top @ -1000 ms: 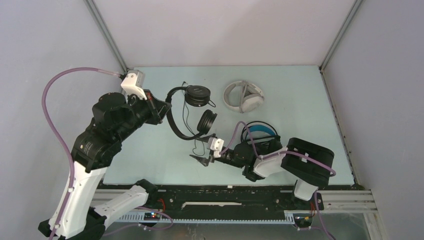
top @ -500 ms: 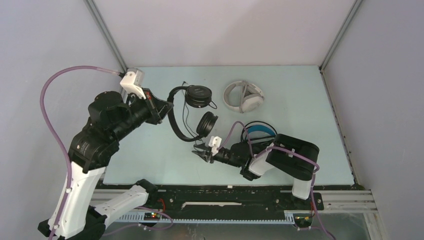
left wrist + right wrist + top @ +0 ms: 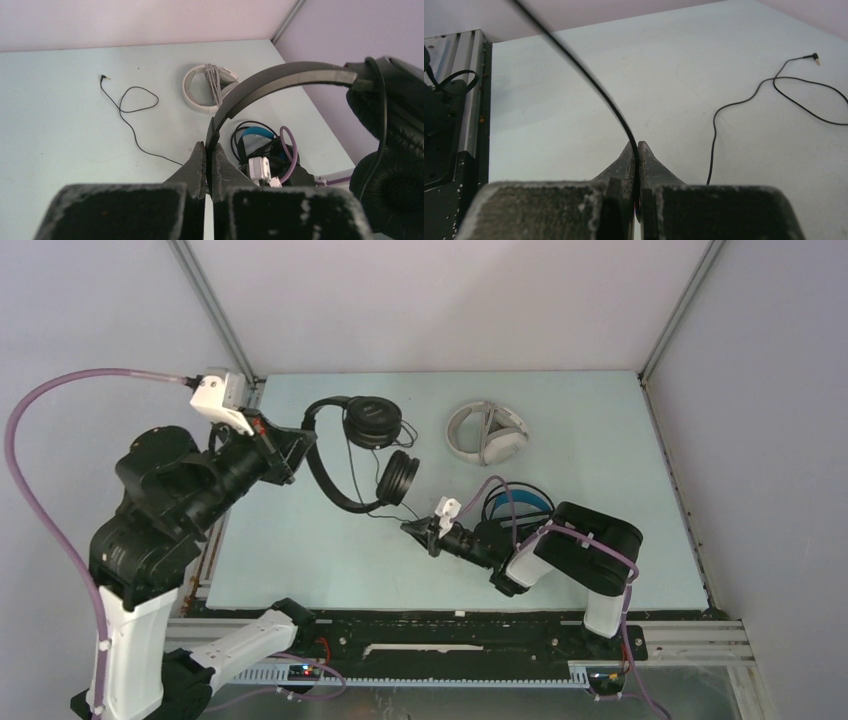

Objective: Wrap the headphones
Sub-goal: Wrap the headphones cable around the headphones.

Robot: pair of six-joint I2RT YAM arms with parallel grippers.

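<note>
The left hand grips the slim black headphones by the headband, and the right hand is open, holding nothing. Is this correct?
No: the right hand is shut on the thin black cable, as the right wrist view shows. The left hand does grip the slim black headphones by the headband.

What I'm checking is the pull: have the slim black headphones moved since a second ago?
Yes. The slim black headphones shifted left, away from the unmoved white-grey headphones.
</note>
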